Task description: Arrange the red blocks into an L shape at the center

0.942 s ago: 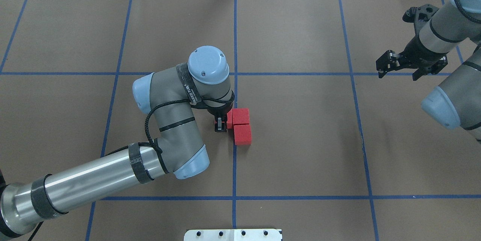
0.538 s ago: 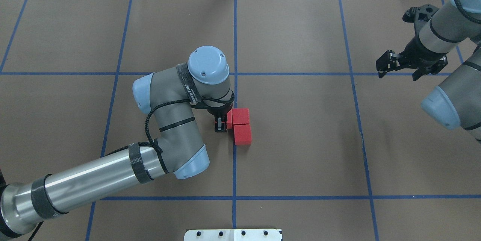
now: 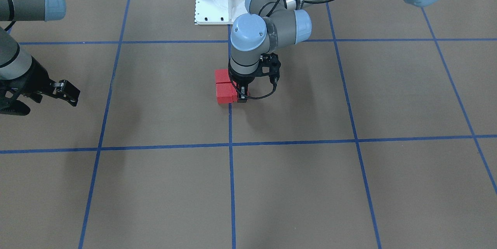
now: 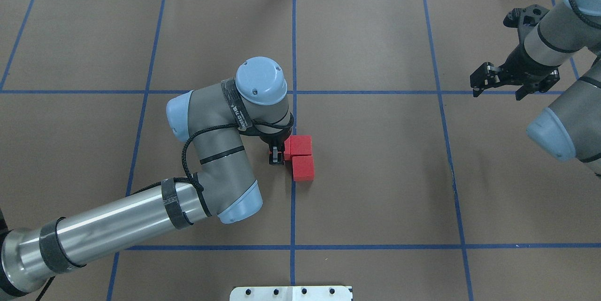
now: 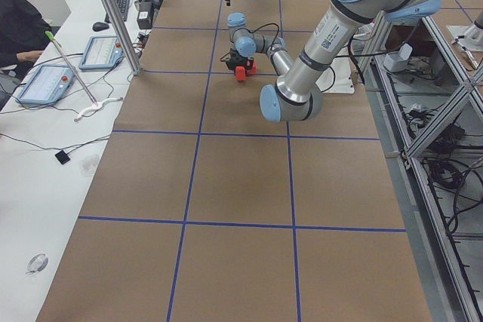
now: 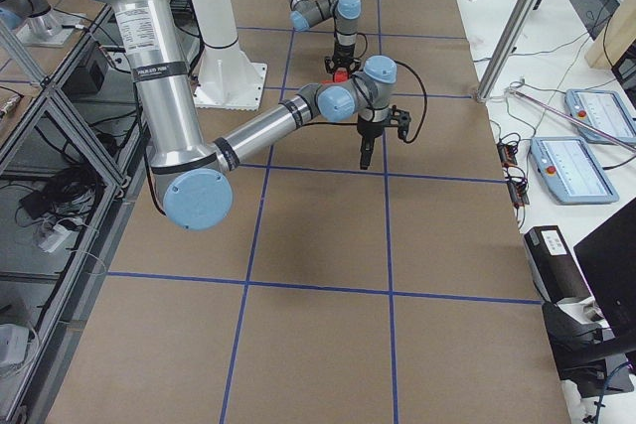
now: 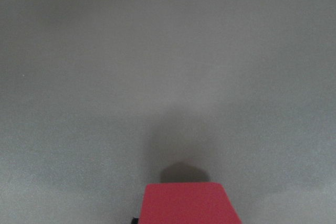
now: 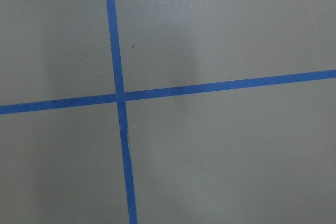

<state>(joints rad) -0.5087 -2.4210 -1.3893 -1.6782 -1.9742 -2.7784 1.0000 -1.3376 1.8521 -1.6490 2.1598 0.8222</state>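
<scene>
Two red blocks (image 4: 302, 156) touch each other just right of the middle blue tape line (image 4: 294, 47). A third red block (image 4: 286, 150) (mostly hidden) sits just left of it, held in the left gripper (image 4: 278, 155).

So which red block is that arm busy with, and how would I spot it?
Follow the middle blue tape line to the red blocks. It is the block on the left arm's side, half hidden under the left gripper; its two neighbours lie uncovered.
</scene>
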